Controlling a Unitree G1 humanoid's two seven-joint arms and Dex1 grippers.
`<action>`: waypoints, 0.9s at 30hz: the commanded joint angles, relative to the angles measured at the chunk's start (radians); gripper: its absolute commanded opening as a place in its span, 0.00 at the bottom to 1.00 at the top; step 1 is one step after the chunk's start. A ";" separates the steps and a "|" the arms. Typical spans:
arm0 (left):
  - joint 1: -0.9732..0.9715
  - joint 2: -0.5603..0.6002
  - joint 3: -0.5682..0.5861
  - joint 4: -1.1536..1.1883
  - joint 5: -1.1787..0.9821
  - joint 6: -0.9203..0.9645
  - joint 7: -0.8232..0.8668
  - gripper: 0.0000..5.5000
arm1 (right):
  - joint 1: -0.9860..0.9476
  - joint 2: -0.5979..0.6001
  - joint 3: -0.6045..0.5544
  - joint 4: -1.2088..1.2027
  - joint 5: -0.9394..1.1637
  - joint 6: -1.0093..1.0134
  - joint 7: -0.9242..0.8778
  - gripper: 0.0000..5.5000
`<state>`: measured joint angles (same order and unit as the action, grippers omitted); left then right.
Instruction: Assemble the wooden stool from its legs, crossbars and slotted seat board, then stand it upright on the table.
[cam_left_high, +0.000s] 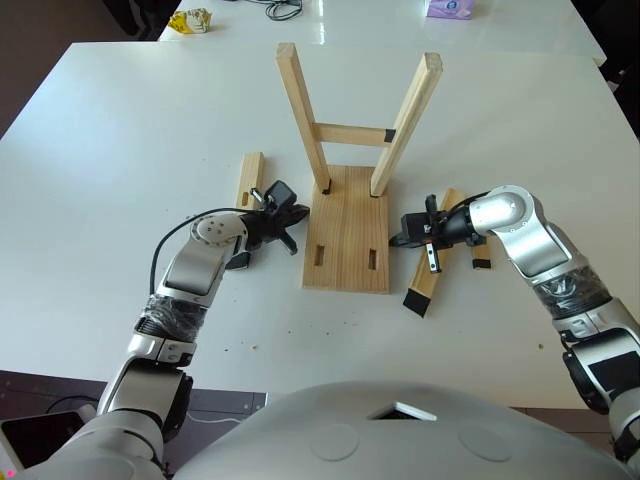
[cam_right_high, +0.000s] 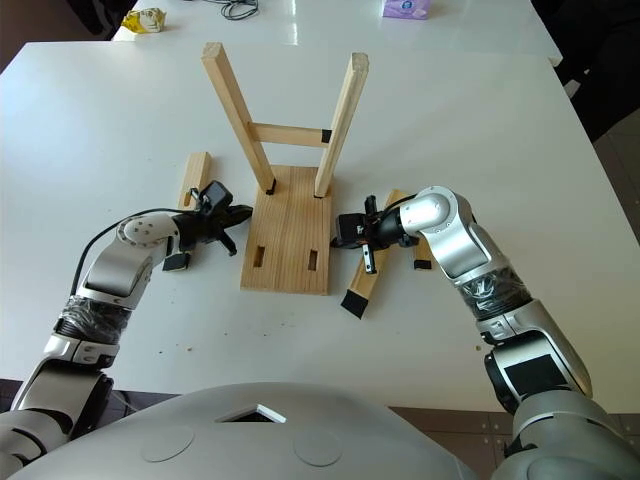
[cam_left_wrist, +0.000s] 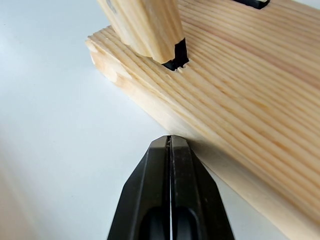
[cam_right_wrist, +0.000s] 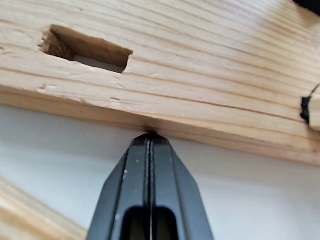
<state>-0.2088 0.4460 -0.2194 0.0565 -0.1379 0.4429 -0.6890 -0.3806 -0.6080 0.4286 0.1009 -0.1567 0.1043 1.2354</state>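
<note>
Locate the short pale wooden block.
In the head views, the short pale wooden block lies left of the slotted wooden seat board, just beyond the left gripper.

Yellow wrapper (cam_left_high: 191, 20), black cable (cam_left_high: 283, 9) and purple box (cam_left_high: 451, 8) lie far behind.

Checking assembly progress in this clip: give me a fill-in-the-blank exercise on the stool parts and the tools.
Of the four slots in the flat pale wooden seat board, ___ are empty.
The two upright wooden legs are joined by one wooden ___.
The left tool and right tool each touch the board's edge, and both are ___.
Missing: two; crossbar; shut.
</note>
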 joint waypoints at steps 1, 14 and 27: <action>0.050 -0.017 -0.033 -0.005 -0.006 0.023 -0.025 0.00 | -0.012 0.016 0.001 0.013 0.000 0.001 -0.034 0.00; 0.191 0.038 0.201 -0.244 -0.080 0.114 0.075 0.00 | 0.041 -0.080 -0.211 -0.170 0.246 0.197 0.014 0.00; 0.368 -0.408 0.390 -0.943 -0.339 0.407 0.594 0.00 | 0.219 -0.054 -0.600 -0.555 0.419 0.998 -0.460 0.11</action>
<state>0.1859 0.1427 0.2013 -0.8268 -0.4756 0.8302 -0.2245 -0.2116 -0.6837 -0.1504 -0.3842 0.2537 0.9405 0.8640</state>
